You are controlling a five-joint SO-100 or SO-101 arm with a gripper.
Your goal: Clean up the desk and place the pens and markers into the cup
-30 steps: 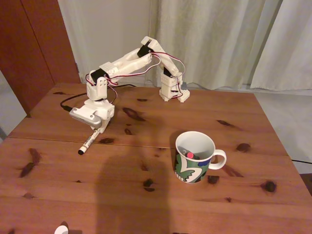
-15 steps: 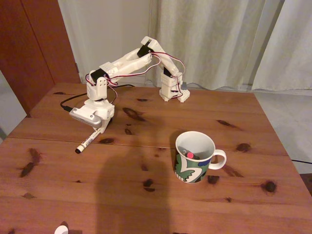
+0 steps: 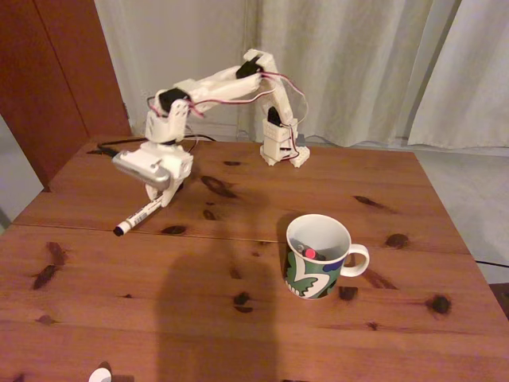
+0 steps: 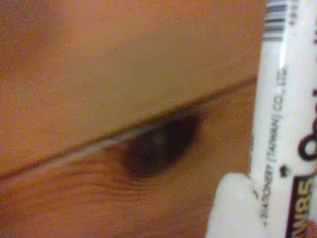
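Gripper is clamped on the white marker, which I see slanting down from it to the left in the fixed view, black cap lowest, above the desk. My wrist view shows a white finger against the printed barrel. The cup stands well apart, right.

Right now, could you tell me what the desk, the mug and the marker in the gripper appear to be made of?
The desk looks like reddish-brown varnished wood: plank seams, dark knots and a soft sheen. The mug seems to be glazed ceramic, glossy white inside with a green, blue and white pattern outside. The marker held by the gripper looks like smooth white plastic with black print and a barcode.
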